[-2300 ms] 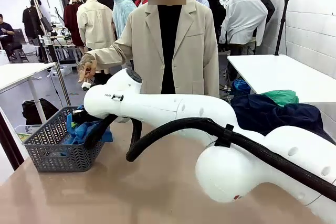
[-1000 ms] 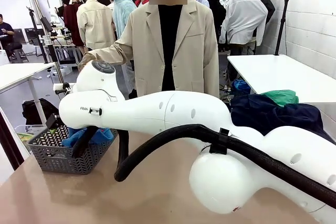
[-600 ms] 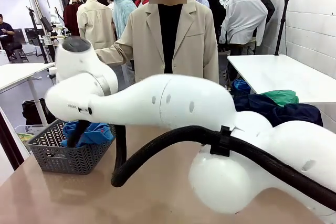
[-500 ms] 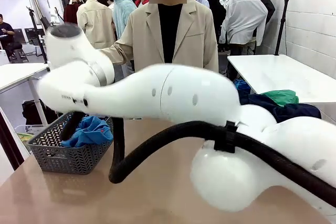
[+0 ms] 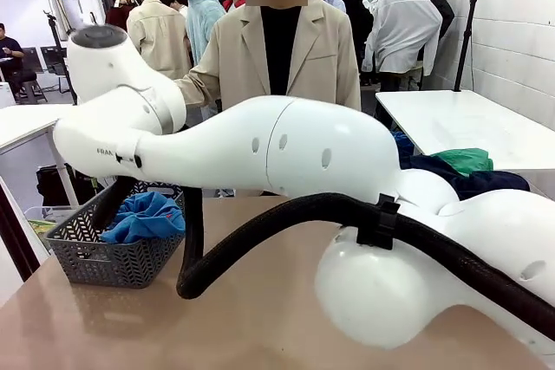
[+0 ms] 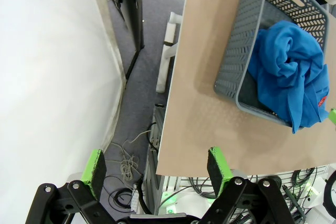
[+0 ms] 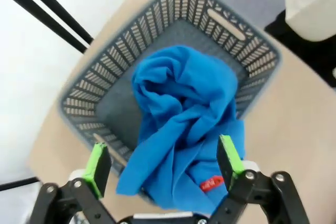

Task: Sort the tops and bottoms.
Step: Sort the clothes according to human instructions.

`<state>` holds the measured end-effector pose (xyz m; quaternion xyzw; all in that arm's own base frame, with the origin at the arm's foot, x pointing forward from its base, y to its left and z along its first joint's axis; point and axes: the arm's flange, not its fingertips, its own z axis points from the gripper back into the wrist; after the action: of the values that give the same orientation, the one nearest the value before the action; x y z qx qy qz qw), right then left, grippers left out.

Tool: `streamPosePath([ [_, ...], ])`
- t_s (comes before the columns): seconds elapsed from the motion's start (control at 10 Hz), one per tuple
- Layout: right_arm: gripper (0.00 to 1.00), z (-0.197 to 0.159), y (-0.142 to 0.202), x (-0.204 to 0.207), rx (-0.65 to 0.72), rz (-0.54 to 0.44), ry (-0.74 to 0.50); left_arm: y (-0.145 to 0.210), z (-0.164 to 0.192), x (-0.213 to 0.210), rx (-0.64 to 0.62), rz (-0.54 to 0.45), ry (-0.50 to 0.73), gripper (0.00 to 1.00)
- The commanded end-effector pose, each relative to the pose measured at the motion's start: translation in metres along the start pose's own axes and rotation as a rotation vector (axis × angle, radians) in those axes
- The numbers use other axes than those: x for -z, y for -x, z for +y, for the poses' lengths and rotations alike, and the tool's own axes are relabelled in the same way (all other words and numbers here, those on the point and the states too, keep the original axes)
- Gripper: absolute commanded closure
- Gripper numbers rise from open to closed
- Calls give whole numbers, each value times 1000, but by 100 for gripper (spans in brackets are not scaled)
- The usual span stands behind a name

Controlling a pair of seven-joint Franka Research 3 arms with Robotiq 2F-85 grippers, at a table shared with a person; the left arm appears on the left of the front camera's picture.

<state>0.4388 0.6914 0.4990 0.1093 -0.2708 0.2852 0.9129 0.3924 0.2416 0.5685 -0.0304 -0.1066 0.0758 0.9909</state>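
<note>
- Two grippers of mine, both spread wide and both empty. My left gripper (image 6: pixel 157 166) hangs past the near-left edge of the tan table (image 6: pixel 199 103), its green pads apart with only floor and cables between them.
- My right gripper (image 7: pixel 164 158) hovers above the grey basket (image 7: pixel 252 45), fingers wide, touching nothing. Its green pads flank the lower folds of the bright blue garment (image 7: pixel 181 124) from above.
- In the front view my right arm (image 5: pixel 286 153) reaches across the whole table from right to left. It hides part of the tabletop and part of the person in the beige coat (image 5: pixel 277 67) standing at the far side.
- The black hose (image 5: pixel 286 223) loops down from that arm in front of the basket's right side.
- The bright blue garment lies crumpled in the basket at the table's left end, one fold draped over the rim; a small red label (image 7: pixel 212 183) shows on that fold. From my left wrist camera the basket (image 6: pixel 247 51) sits well ahead of my left gripper and to its right.
- At the far right, behind my arm, the dark navy garment (image 5: pixel 486 184) lies heaped with the emerald green garment (image 5: pixel 466 160) resting on top of it, well apart from both grippers.
- A white table (image 5: pixel 460 123) stands behind that pile.
</note>
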Motion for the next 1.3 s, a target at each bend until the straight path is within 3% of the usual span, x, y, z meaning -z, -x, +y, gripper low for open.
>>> streamPosePath([
  [0.0, 0, 0, -2, -15, 14, 19, 10, -1, 0, -2, -12, 6, 5, 0],
  [0.1, 0, -27, 13, -47, -49, 167, 40, -1, 0, -2, -12, 6, 5, 0],
  [0.2, 0, -53, 22, -84, -36, 233, -1, -1, 0, -2, -12, 6, 5, 0],
  [0.4, 0, -90, 65, -151, 40, 326, 35, -1, 0, -2, -12, 6, 5, 0],
  [0.5, 0, -105, 88, -168, 92, 373, 97, -1, 0, -2, -12, 6, 5, 0],
  [0.7, 0, -137, 130, -179, 260, 369, 137, -1, 0, -2, -12, 6, 5, 0],
  [0.8, 0, -87, -10, -185, 93, 370, 105, -1, 0, -2, -12, 6, 5, 0],
  [1.2, 0, -87, -10, -185, 93, 370, 105, -1, 0, -2, -12, 6, 5, 0],
])
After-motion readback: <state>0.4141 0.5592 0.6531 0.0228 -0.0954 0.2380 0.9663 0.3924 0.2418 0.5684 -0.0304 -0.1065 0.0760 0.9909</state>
